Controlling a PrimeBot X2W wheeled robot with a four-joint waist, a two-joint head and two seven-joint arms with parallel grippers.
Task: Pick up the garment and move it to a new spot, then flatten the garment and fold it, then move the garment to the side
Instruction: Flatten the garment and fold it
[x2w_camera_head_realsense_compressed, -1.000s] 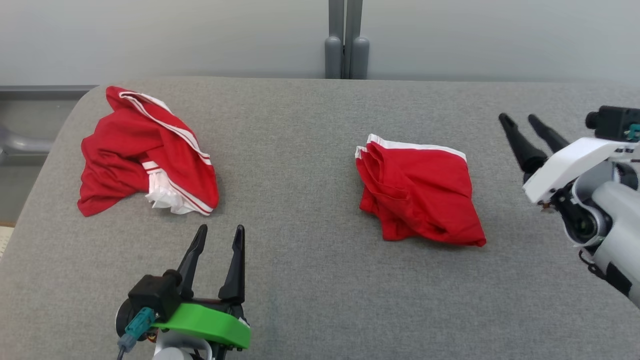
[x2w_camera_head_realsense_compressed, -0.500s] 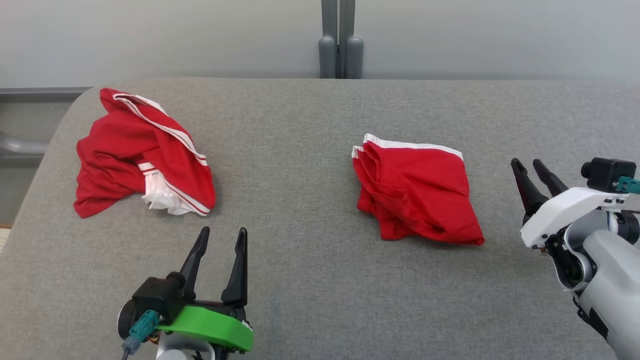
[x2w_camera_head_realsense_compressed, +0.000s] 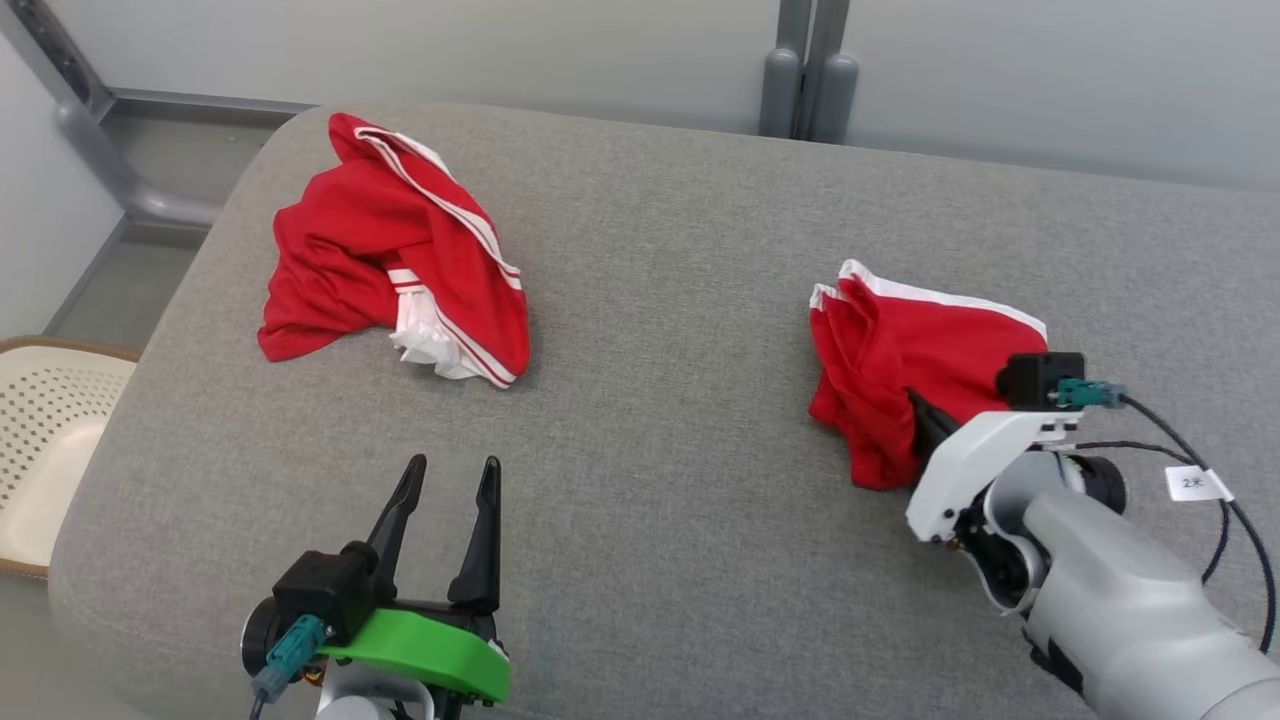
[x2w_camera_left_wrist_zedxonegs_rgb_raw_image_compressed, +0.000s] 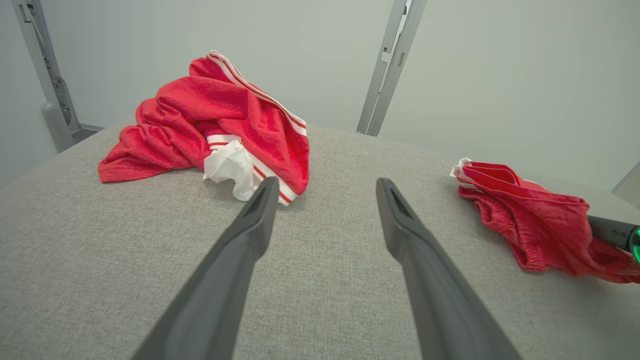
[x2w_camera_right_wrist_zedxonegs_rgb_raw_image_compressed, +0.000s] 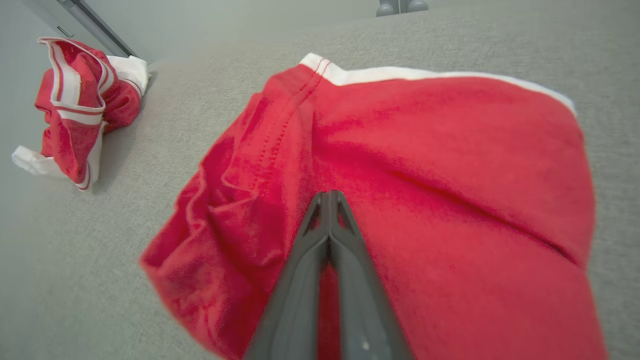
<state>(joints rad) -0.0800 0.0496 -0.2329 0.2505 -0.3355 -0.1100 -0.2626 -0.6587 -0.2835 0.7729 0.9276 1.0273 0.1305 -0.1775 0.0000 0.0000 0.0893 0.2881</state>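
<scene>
Right gripper (x2w_camera_right_wrist_zedxonegs_rgb_raw_image_compressed: 329, 196): fingers together, tips down on folded red garment (x2w_camera_head_realsense_compressed: 905, 340), right side of bench (x2w_camera_head_realsense_compressed: 660, 330). Cloth pinched? Cannot tell. Left gripper (x2w_camera_head_realsense_compressed: 452, 465): fingers apart, near edge. Lift slowly, check all layers rise together, keep fold intact.

The right pincer (x2w_camera_head_realsense_compressed: 915, 399) part-hides the garment (x2w_camera_head_realsense_compressed: 900, 340) — basket (x2w_camera_head_realsense_compressed: 45, 420) cropped.

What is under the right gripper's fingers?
The folded red garment with white trim, lying on the grey fabric table. Whether the fingers pinch cloth is hidden.
</scene>
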